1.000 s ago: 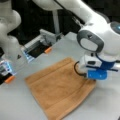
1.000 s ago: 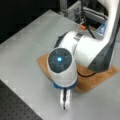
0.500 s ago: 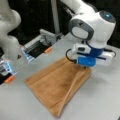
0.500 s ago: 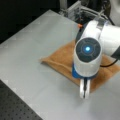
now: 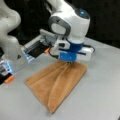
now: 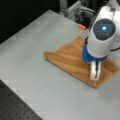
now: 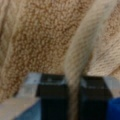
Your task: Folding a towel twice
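Tan-brown terry fills most of what you see. In a front view the towel [image 5: 58,83] lies on the grey table [image 5: 100,100], spread as a rough triangle with a raised ridge running from its upper edge down toward the pointed corner at that view's bottom. Your gripper [image 5: 69,63] hangs over the towel's upper edge, and its fingertips are almost wholly hidden under the blue and white body of the hand, so from here you cannot judge the grip. A second white arm [image 5: 10,37] stands at that view's left, cut off by the frame, with an orange piece [image 5: 9,79] low beside it.

In a front view from the opposite side, the towel [image 6: 72,61] sits toward the right of the table [image 6: 37,75], one layer lapped over another. The arm's round white housing covers much of the cloth; below it the gripper [image 6: 94,76] reaches down near the towel's lower right edge. Its tips are hidden behind the white body of the hand.

In the wrist view you get the clearest answer: two dark pads [image 7: 51,98] are closed on a standing fold of the towel [image 7: 45,37], which rises between them and runs up and away. Everything beyond the cloth is out of frame.
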